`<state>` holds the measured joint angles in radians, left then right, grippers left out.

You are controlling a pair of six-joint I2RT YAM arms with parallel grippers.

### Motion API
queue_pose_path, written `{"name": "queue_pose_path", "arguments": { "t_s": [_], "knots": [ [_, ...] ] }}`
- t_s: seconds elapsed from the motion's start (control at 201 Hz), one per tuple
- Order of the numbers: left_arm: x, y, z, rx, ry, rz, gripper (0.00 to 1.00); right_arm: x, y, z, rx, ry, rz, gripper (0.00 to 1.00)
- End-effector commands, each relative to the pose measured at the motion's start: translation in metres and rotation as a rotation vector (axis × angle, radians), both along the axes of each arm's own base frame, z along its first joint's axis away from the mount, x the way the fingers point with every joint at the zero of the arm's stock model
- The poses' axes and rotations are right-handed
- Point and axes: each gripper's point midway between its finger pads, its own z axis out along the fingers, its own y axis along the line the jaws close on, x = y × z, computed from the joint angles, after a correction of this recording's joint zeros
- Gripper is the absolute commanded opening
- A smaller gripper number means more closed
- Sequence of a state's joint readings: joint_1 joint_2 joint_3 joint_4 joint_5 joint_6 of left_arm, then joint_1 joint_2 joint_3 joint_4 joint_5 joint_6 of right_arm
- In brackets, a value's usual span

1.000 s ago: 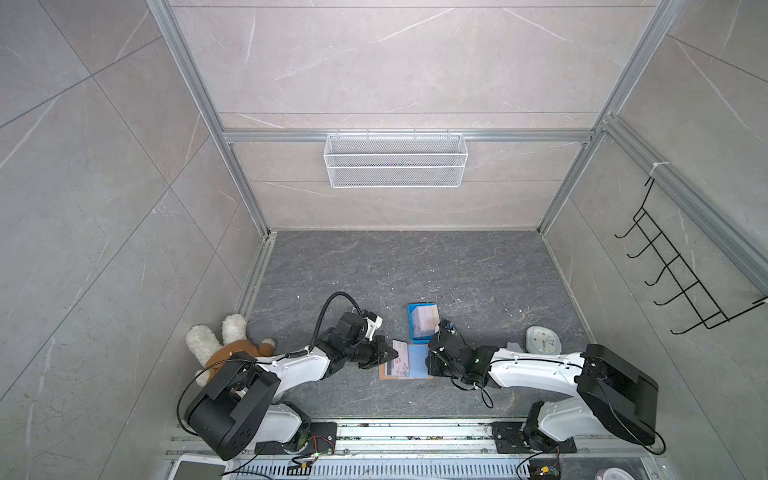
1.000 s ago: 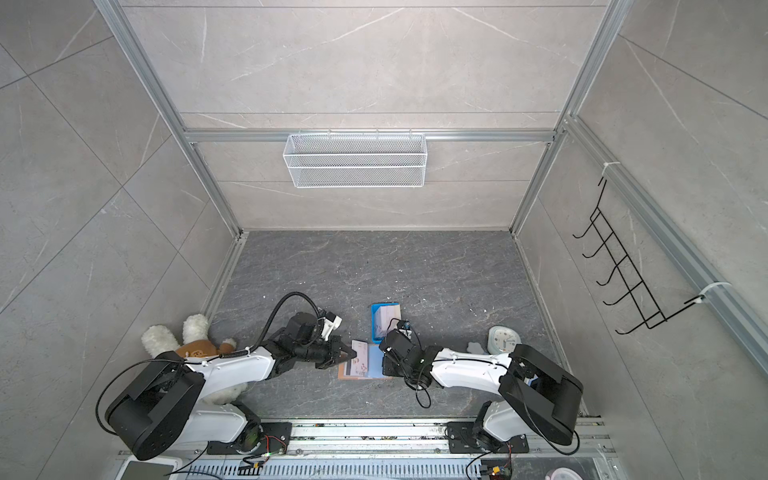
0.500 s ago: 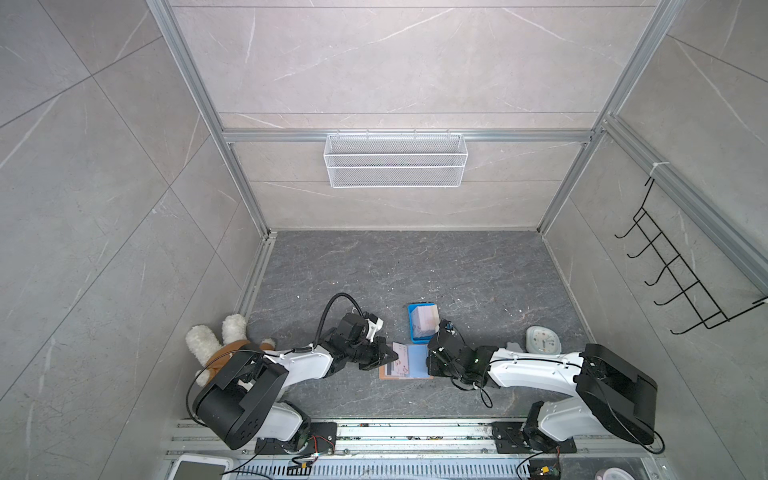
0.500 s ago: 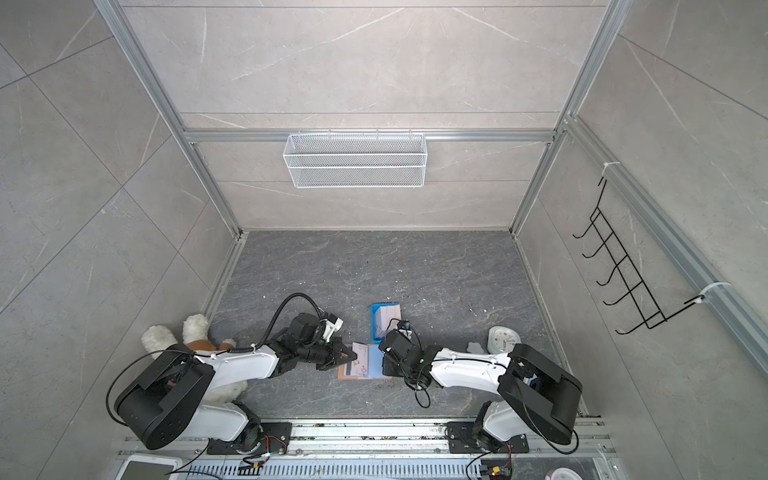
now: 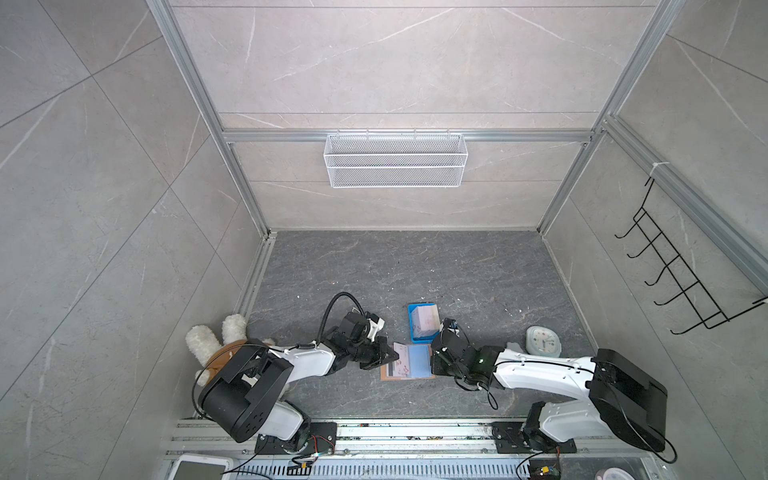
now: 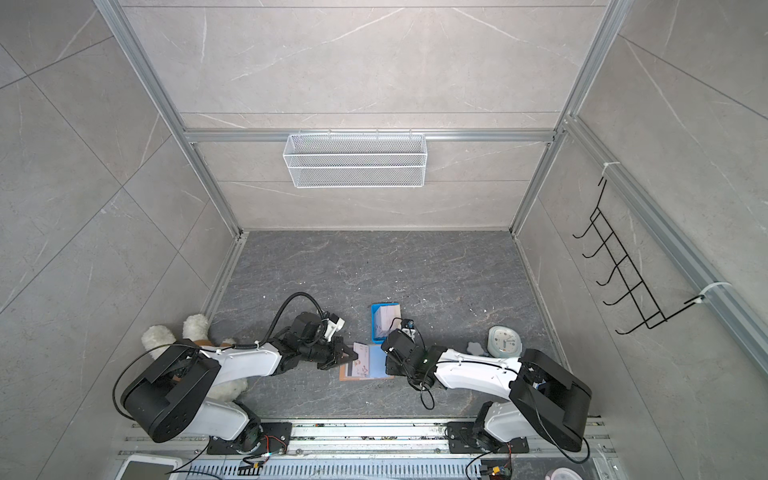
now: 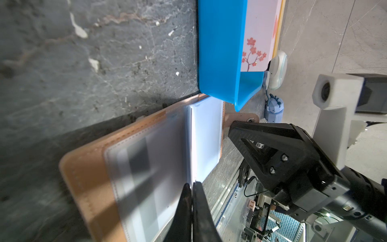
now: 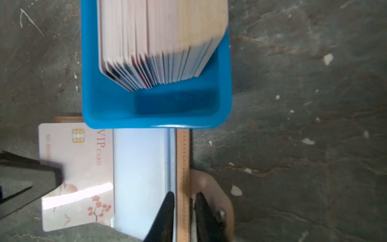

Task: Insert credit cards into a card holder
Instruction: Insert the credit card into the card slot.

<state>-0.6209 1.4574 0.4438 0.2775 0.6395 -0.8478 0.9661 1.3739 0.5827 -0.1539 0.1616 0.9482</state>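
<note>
Lying open on the table between the two arms, the holder [image 5: 419,360] has its fold running away from the robot's base, with the tan page toward the left arm and the bluish sleeves [image 8: 142,178] toward the right. The tray [image 8: 157,122] sits just beside its far edge, a stack [image 8: 163,42] of spare cards on edge inside.

We note the card [image 8: 83,167] over the left-arm page, long axis parallel to the fold. One long edge meets the sleeves' edge; whether it is inside a sleeve we cannot tell.

The left gripper [image 7: 192,185], jaws pressed together on the card's outer long edge, is the nearer arm. The sleeves lie straight ahead of those jaws, toward the right arm, so we judge the push must run flat across the fold.

The right gripper [image 8: 183,196] has its jaws a little apart, tips astride the holder's stitched edge by the tab [image 8: 209,188]: pinning, we judge, not pinching
</note>
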Motion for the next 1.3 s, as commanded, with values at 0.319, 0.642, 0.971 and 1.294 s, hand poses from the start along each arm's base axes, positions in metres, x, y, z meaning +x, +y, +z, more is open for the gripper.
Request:
{"name": "queue_pose_path", "arguments": {
  "t_s": [0.319, 0.642, 0.971, 1.294],
  "knots": [
    [0.007, -0.008, 0.012, -0.042, -0.037, -0.030, 0.00, 0.001, 0.004, -0.013, -0.043, 0.031, 0.025, 0.21],
    [0.006, -0.010, 0.005, -0.049, -0.013, -0.039, 0.00, -0.003, 0.002, -0.018, -0.051, 0.044, 0.027, 0.18],
    [0.004, -0.010, 0.002, -0.055, 0.020, -0.019, 0.00, -0.003, 0.001, -0.020, -0.060, 0.045, 0.024, 0.17],
    [0.000, -0.008, -0.001, -0.063, 0.036, -0.003, 0.00, -0.002, 0.003, -0.021, -0.062, 0.048, 0.027, 0.17]
  ]
}}
